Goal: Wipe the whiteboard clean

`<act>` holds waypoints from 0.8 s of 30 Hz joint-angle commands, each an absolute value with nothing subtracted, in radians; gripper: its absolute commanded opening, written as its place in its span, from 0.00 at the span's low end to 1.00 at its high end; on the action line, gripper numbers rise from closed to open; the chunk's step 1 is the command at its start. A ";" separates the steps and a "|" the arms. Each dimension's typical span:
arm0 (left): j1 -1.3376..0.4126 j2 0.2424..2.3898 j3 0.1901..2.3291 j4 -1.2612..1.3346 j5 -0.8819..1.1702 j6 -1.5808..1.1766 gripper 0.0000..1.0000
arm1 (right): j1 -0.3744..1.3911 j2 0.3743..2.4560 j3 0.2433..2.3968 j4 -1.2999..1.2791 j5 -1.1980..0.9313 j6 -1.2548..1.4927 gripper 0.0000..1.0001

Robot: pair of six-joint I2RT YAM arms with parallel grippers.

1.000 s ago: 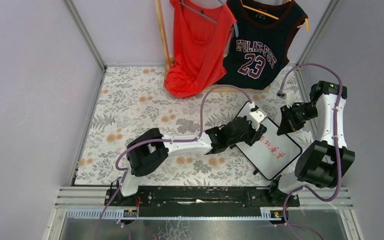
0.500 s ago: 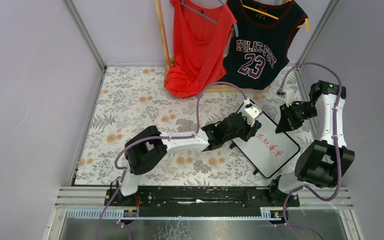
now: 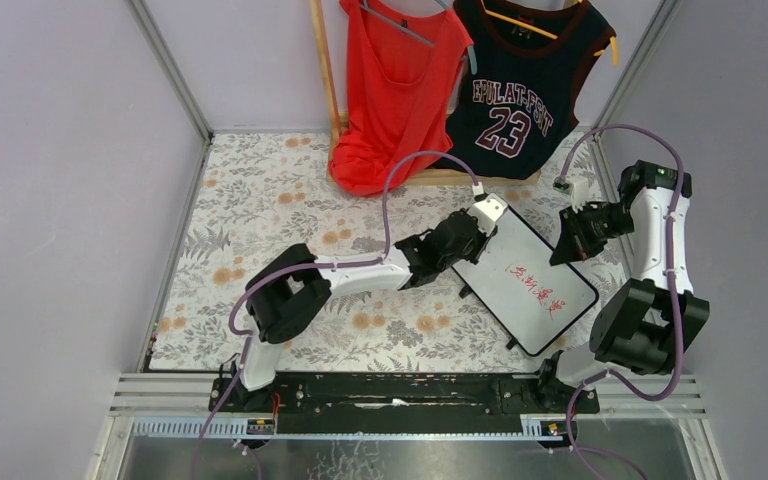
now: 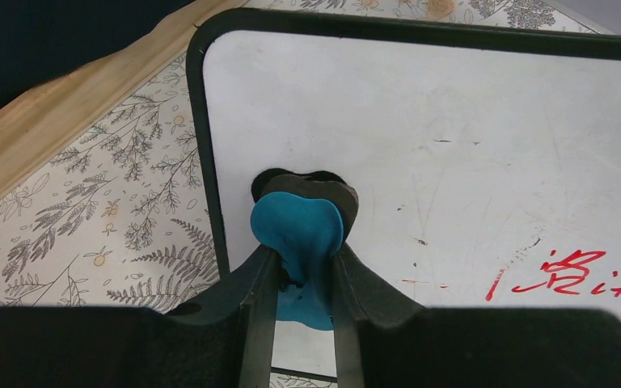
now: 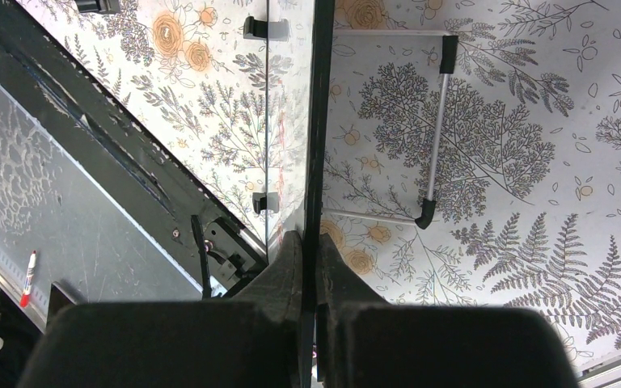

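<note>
Whiteboard (image 3: 518,250): white rectangle with a thin black frame, rounded corners and small black feet. It sits on the right side of the floral table (image 3: 280,200), turned diagonally, one corner far-left and the opposite near-right. One line of red handwriting (image 3: 535,284) runs across the middle. The far-left portion is bare white with faint smudges.

Right jaws are pinched tight on the whiteboard's (image 5: 318,121) thin black edge, seen side-on, metal leg (image 5: 437,129) just beside it over the flowery table (image 5: 534,162).
</note>
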State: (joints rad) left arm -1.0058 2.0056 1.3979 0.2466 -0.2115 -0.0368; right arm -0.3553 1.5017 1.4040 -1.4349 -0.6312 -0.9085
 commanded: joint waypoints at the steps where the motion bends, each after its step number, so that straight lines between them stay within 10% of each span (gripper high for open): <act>1: -0.987 2.024 1.386 0.215 -0.265 -0.014 0.00 | -0.339 1.494 1.382 -1.477 -0.573 -0.974 0.00; 24: -1.215 2.020 1.441 0.237 -0.230 -0.085 0.00 | -0.337 1.487 1.375 -1.478 -0.563 -0.977 0.00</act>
